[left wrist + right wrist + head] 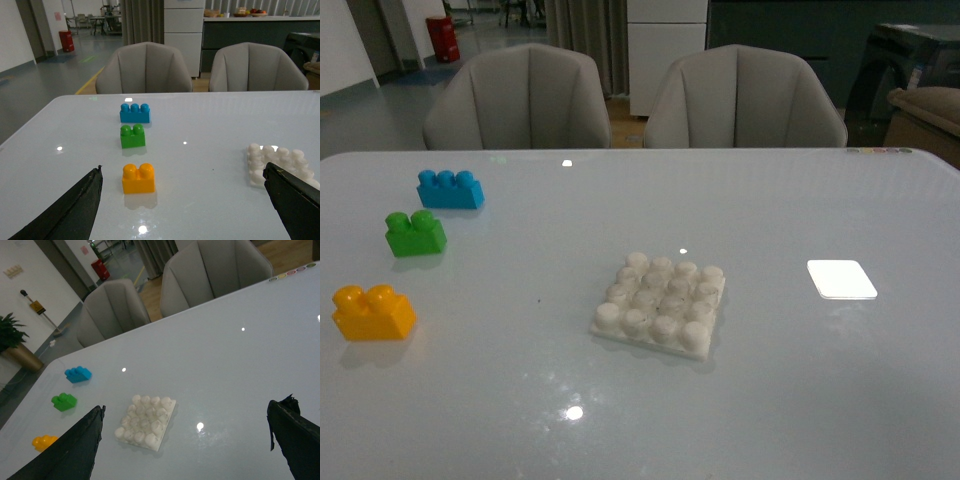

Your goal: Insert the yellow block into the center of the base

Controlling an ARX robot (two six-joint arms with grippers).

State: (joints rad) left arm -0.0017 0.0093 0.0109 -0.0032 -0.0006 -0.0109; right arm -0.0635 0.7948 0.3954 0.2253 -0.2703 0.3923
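Sitting upright, the yellow block (374, 313) shows two round studs.

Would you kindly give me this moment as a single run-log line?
phase: pre-grasp | yellow block: left of base, untouched | base: studs bare | left tool: open, empty | right tool: open, empty

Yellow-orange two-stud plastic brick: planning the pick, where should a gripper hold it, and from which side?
Probably from above, left gripper pinching the flat side walls below the studs: the yellow-orange plastic brick sits upright, studs up, apart from the green plastic brick.
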